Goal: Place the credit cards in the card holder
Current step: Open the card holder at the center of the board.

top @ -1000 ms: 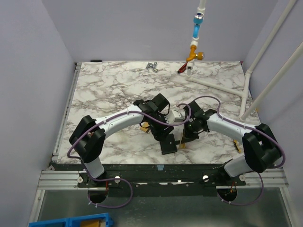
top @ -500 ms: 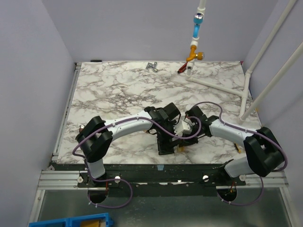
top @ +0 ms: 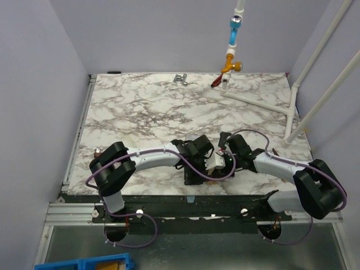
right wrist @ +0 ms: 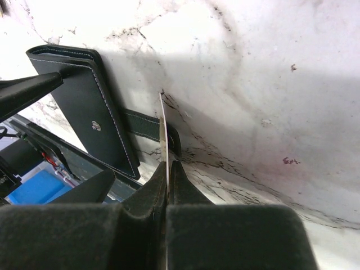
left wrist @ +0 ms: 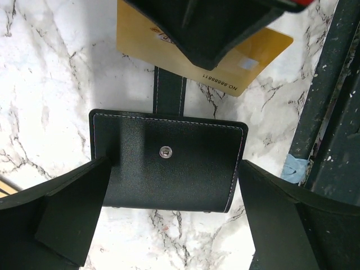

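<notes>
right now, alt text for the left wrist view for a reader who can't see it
A closed black card holder lies flat on a marble table, snap stud up, between the wide-open jaws of the left gripper. At the top, the right gripper pinches a gold card that hides the far end of the holder's strap.

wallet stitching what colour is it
Whitish stitching on the black wallet; clearest in the left wrist view.

White arm links, blk joints, purple cables, matte blk left claw
</notes>
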